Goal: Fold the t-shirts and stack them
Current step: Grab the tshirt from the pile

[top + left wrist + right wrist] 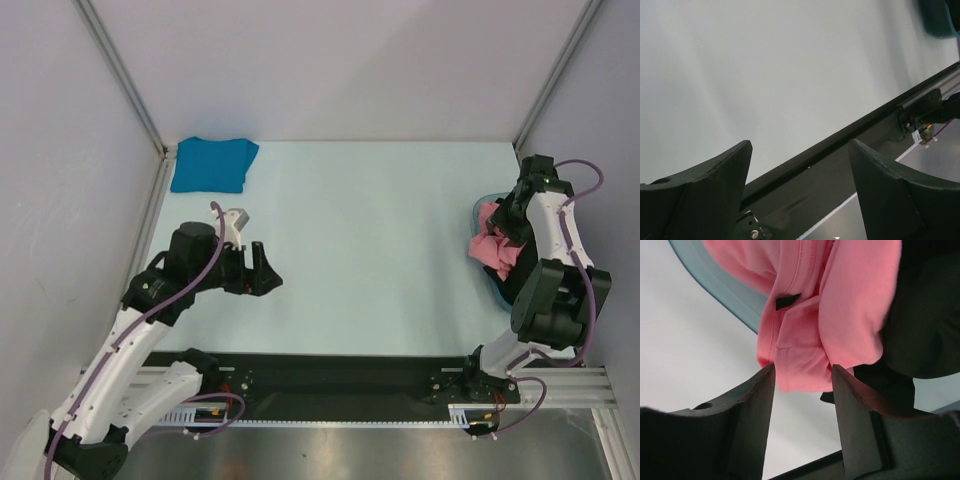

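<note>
Right fingers [745, 415] flanking pink t-shirt [840, 300] (label [787, 301])

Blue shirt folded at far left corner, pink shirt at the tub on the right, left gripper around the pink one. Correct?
No: the right gripper straddles the pink shirt, as the right wrist view shows. The left gripper hangs open over bare table. Blue shirt and tub are as you say.

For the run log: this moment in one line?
left gripper: open, empty | right gripper: jaws astride pink shirt, grip unclear | blue shirt: folded, far-left
</note>
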Motion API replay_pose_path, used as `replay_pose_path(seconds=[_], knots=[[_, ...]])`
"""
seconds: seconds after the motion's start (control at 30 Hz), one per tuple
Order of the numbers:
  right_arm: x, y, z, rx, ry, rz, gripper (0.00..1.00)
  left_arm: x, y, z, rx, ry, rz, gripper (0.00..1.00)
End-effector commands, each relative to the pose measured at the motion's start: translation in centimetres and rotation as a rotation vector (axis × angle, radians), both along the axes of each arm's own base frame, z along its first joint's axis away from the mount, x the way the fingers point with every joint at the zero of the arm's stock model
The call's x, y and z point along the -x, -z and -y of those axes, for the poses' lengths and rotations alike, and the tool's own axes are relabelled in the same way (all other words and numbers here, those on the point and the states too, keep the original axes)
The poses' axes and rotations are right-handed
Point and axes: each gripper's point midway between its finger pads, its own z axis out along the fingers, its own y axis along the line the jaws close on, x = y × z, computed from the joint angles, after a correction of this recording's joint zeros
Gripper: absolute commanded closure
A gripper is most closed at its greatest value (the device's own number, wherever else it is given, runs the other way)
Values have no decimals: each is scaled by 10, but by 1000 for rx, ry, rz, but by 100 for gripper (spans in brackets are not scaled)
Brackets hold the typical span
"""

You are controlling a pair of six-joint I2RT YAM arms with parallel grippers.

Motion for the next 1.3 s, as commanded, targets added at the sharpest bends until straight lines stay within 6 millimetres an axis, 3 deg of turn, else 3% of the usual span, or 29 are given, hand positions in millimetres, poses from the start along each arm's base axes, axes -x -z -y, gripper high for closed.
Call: replay_pose_path(seconds=[0.0,0.13,0.3,0.63,0.87,0.93,0.97,1.03,1.07,1.23,1.27], knots=[[-12,0,4,13,21,36,47,-6,-25,-5,-74,42,150,16],[-12,9,1,16,0,16,48,-4,-32,-5,-122,77,199,16],[-12,19,-3,2,-15,9,57,-3,-34,-5,-138,92,216,15],[-15,27,-13,17,-67,-23,50,1,-30,-2,-123,107,192,14],[-7,30,-12,61,-67,-63,55,3,-31,-2,-123,110,191,14],[-7,24,-9,80,-71,-51,64,4,-32,-3,-122,111,194,15],[-7,19,-5,97,-64,-43,77,4,-33,-2,-120,113,195,14],[-10,11,-1,109,-56,-29,89,5,-33,-1,-117,120,194,14],[-10,9,3,115,-47,-34,100,5,-33,-1,-115,123,194,14],[-12,-28,35,185,32,0,100,5,-37,-2,-116,120,208,15],[-23,-55,44,215,53,67,100,5,-37,-1,-117,121,207,15]])
